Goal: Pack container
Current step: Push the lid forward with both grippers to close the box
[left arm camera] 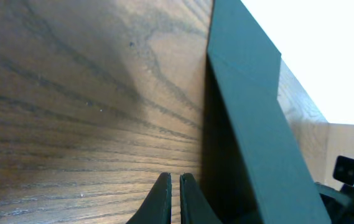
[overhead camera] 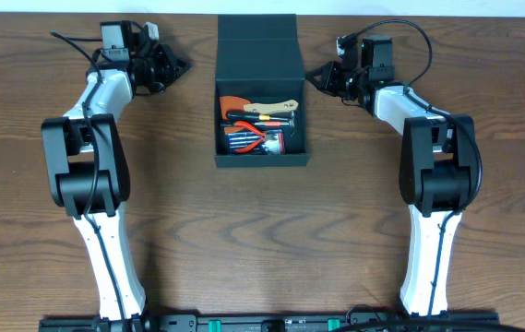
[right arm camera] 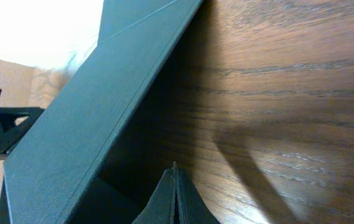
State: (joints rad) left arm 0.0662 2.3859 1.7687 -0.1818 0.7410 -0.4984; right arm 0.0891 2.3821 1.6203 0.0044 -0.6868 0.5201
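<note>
The dark container [overhead camera: 261, 152] stands at the middle back of the table with its flap lid [overhead camera: 256, 35] raised. Inside lie red-handled pliers [overhead camera: 260, 138], an orange tool [overhead camera: 236, 104] and other hand tools. My left gripper [overhead camera: 184, 67] sits just left of the lid, shut and empty. In the left wrist view its fingertips [left arm camera: 174, 177] hover over bare wood beside the container wall [left arm camera: 257, 124]. My right gripper [overhead camera: 310, 77] is close to the container's right side, shut and empty. The right wrist view has its tips [right arm camera: 175, 168] next to the dark wall [right arm camera: 89, 124].
The wooden table [overhead camera: 262, 240] spreads in front of the container. Both arm bases [overhead camera: 271, 321] stand at the near edge. Cables [overhead camera: 410, 37] loop over the right arm at the back.
</note>
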